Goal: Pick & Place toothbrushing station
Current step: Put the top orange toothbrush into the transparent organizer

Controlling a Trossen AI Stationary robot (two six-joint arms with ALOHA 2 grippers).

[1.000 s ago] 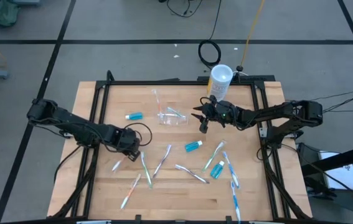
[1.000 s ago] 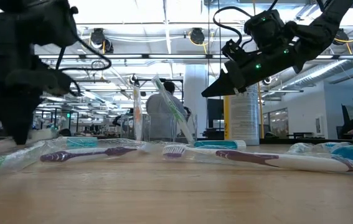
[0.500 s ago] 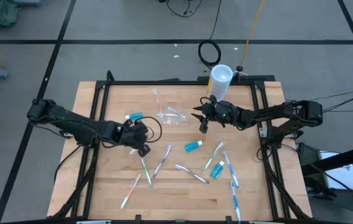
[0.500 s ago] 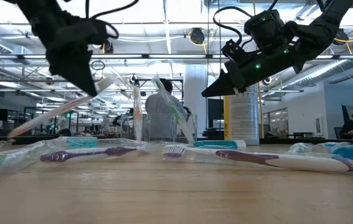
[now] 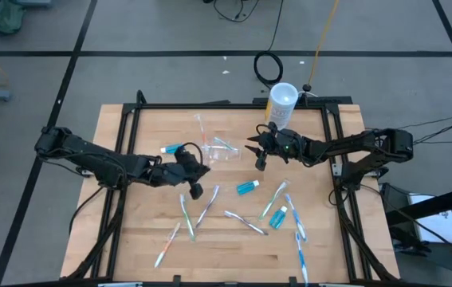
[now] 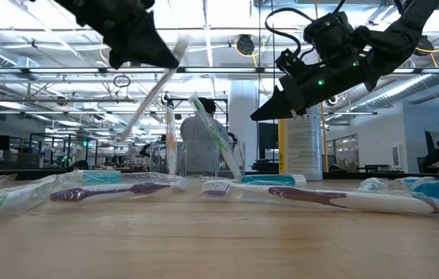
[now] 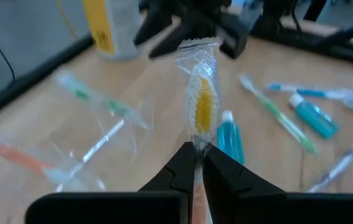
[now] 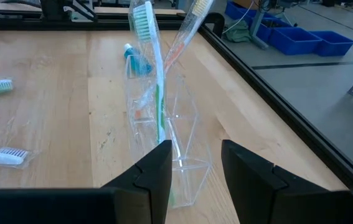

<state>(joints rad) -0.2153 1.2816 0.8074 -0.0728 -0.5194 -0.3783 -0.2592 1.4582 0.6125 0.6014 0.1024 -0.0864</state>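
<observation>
Gripping a wrapped yellow-bristled toothbrush (image 7: 202, 106), the left hand (image 5: 194, 169) hangs just beside the clear holder (image 5: 222, 151) — a green toothbrush (image 8: 153, 68) stands inside — while the right hand (image 5: 259, 151) hovers spread on its other side.

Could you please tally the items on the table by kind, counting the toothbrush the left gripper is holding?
Toothbrushes: 10, one of them in the left gripper
Toothpaste tubes: 3
Clear holder: 1
White canister: 1
Total: 15
</observation>
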